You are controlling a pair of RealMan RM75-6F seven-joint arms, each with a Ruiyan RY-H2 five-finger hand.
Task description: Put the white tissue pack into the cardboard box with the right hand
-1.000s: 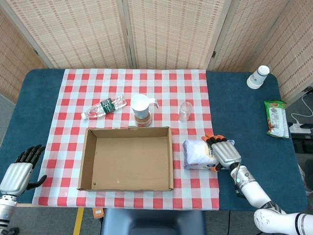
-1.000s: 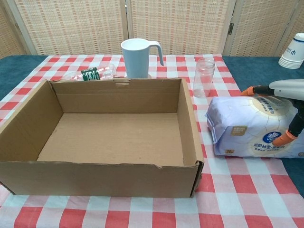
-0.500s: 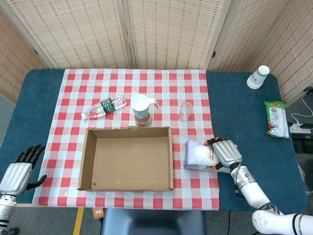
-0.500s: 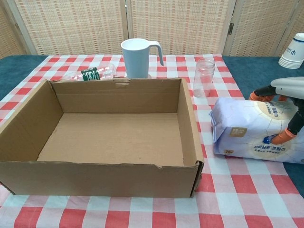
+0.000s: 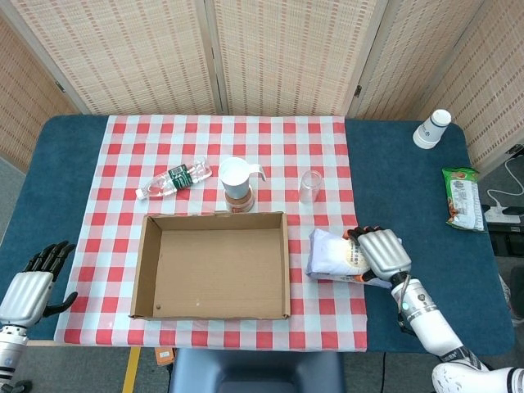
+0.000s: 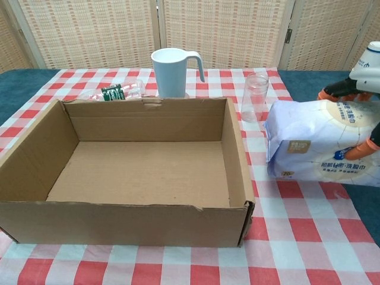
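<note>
Fingers of the right hand curl over the top of the white tissue pack, with the thumb tip pressed against its near face in the chest view, so the pack is gripped from the 3 o'clock side. Its underside appears raised off the checked tablecloth, though the angle leaves this uncertain. The pack sits just beside the cardboard box, at the box's 3 o'clock, outside it and not touching its wall. The box lies open-topped, with only bare brown floor showing inside.

At 12 o'clock from the box stands a white pitcher, handle turned toward 3 o'clock, and a clear cup stands upright at about 1 o'clock. A plastic bottle lies on its side at 11 o'clock. A paper cup stack and a green snack packet rest on the blue table, well apart toward 2 o'clock.

Off the table's 8 o'clock corner, the left hand hangs with fingers spread, holding nothing.
</note>
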